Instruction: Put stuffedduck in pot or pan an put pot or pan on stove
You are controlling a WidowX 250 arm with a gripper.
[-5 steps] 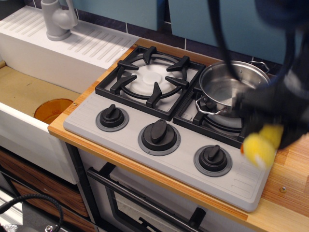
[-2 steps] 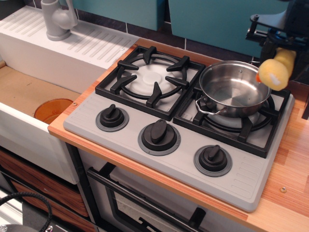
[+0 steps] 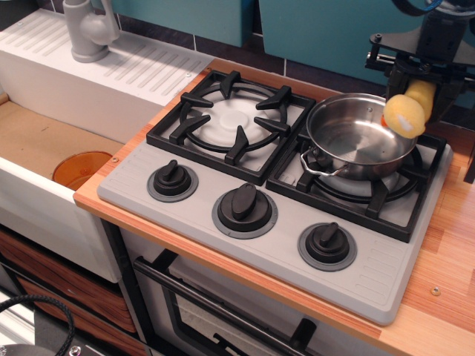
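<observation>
My one gripper (image 3: 415, 87) pinching the single yellow stuffedduck (image 3: 407, 113) above the far right rim of the one steel pan (image 3: 356, 137), pan sitting on the right of two burner grates, grey stove (image 3: 252, 182) showing three black knobs (image 3: 243, 202), near the counter's right edge.
</observation>
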